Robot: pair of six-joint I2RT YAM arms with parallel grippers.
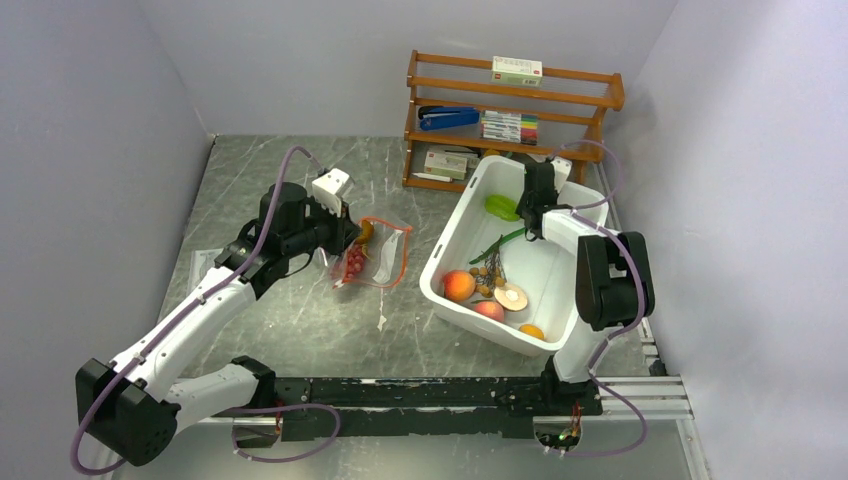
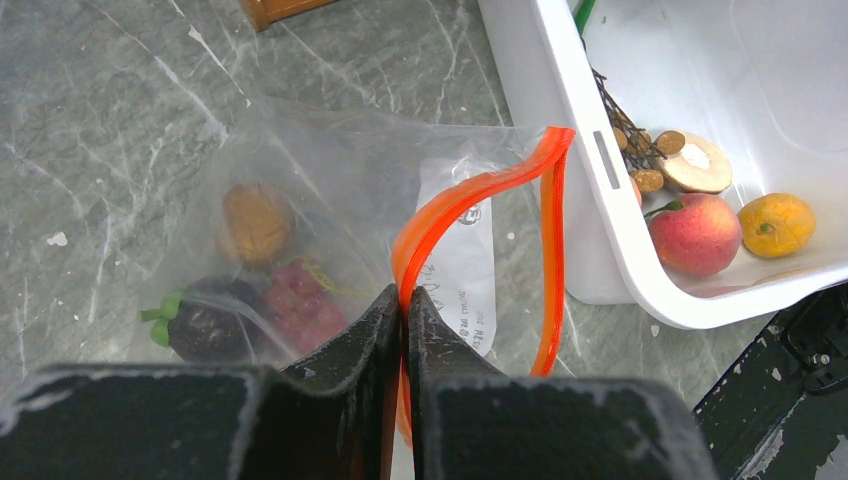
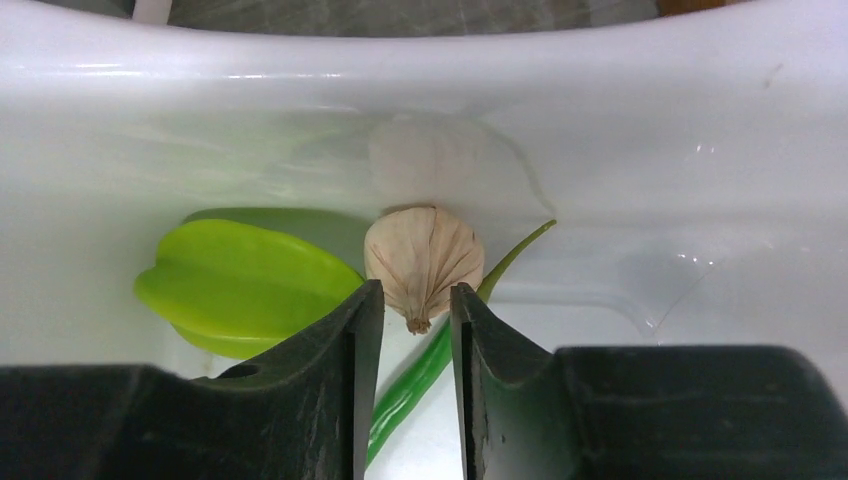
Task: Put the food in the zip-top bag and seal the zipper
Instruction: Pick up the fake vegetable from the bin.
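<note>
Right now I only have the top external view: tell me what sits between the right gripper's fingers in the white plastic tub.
Observer: A pale, papery garlic bulb. Only its root tip lies between the parted fingers of the right gripper.
Operator: Report what is under it.
Observer: A slim green pod runs beneath the bulb and down between the fingers.
Operator: Now check the left gripper's hold.
Observer: The left gripper is shut on the red-orange zipper strip of the clear plastic bag, and the strip loops apart, so the mouth is open.
</note>
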